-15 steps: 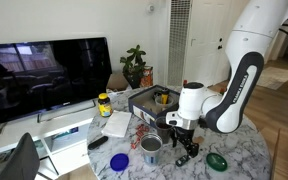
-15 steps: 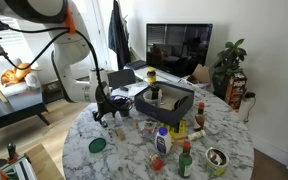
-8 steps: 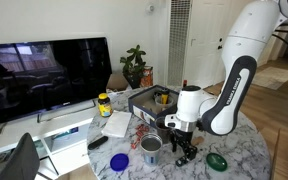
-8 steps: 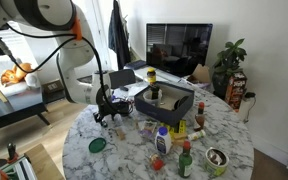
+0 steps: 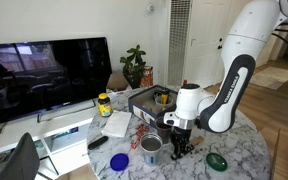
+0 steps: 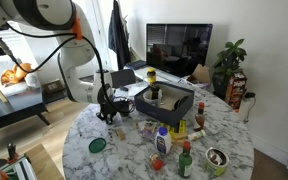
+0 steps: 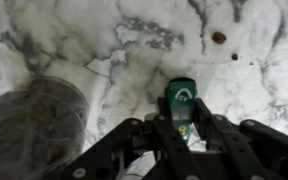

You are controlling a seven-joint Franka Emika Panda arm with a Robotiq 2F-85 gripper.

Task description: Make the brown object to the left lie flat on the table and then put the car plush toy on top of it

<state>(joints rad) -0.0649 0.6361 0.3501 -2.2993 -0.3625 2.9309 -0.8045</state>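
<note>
On the white marble table [image 5: 239, 148] [image 6: 134, 150], my gripper [image 7: 181, 122] points straight down with its black fingers [image 7: 144, 135] shut on a small object with a green top and a white mark [image 7: 181, 97]. The fingers hide that object's body, so I cannot tell whether it is the brown object. Both exterior views show the gripper [image 5: 179, 149] [image 6: 108, 113] low at the tabletop, beside a metal cup [image 5: 151, 147]. I cannot make out the car plush toy in any view.
The metal cup [image 7: 34, 125] stands close beside the gripper. A blue lid [image 5: 120, 160] and a green lid [image 5: 217, 160] [image 6: 97, 145] lie on the table. A black box [image 5: 149, 99] [image 6: 166, 100] sits mid-table. Several bottles [image 6: 162, 142] crowd one side. A TV [image 5: 44, 70] stands beyond.
The gripper has sunk a little toward the tabletop and its fingers have gone from open to shut on the green-topped object.
</note>
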